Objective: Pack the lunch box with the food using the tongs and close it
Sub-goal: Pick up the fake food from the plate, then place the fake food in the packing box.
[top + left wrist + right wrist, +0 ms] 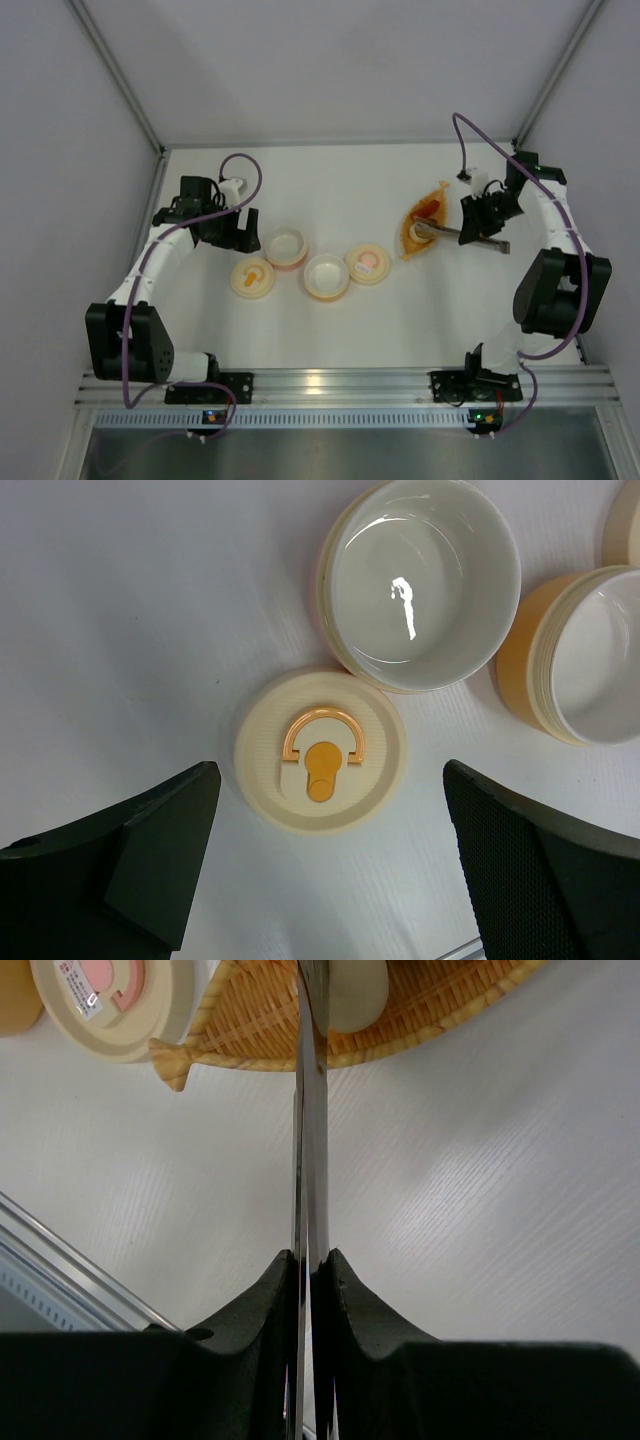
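The lunch box lies in parts: two open round bowls [286,247] [326,277] and two flat lids [252,278] [367,264]. The food rests in an orange leaf-shaped dish [408,243]: a red-orange piece [428,207] and a pale beige ball [418,232]. My right gripper [312,1255] is shut on the silver tongs [310,1110], both arms pressed together. The tongs run up beside the ball [357,990]; their tips are cut off by the frame edge. My left gripper [330,772] hangs open above a cream lid [322,750] with an orange handle, touching nothing.
In the left wrist view a white-lined bowl [420,580] sits just beyond the lid, and an orange-walled bowl [590,655] is at its right. The second lid [110,1000] lies next to the dish's stem. An aluminium rail [340,385] runs along the near table edge.
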Controlling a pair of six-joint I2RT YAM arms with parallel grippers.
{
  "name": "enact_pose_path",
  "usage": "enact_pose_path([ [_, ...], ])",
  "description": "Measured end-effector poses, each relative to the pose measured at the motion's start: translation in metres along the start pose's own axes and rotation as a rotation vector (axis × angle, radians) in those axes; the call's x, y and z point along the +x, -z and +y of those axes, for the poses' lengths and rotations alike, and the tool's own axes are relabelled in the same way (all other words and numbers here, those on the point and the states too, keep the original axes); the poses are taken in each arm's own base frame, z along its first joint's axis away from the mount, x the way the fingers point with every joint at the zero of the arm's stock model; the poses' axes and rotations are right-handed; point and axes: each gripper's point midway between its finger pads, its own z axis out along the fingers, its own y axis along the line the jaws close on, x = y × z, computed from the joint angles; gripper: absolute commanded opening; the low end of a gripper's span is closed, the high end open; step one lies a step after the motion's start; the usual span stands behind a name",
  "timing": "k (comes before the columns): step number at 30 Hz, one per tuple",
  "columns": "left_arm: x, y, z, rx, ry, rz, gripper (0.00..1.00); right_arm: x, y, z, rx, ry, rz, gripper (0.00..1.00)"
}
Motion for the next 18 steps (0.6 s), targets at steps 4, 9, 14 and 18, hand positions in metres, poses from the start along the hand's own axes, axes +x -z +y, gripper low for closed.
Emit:
enact_pose_path([
  [4, -0.002, 0.003, -0.001, -0.001, -0.004, -0.011, 0.98, -0.004, 0.004, 0.002, 0.000, 0.003, -0.011, 0.00],
  [9, -0.006, 0.009, -0.003, -0.005, -0.006, -0.033, 0.98, -0.026, 0.019, 0.006, -0.001, 0.020, -0.077, 0.00],
  [14, -0.010, 0.013, -0.004, -0.005, -0.001, -0.043, 0.98, -0.046, 0.034, 0.012, -0.006, 0.043, -0.145, 0.00],
  [18, -0.016, 0.017, -0.005, -0.007, -0.003, -0.061, 0.98, -0.046, 0.037, 0.018, -0.022, 0.039, -0.146, 0.00],
])
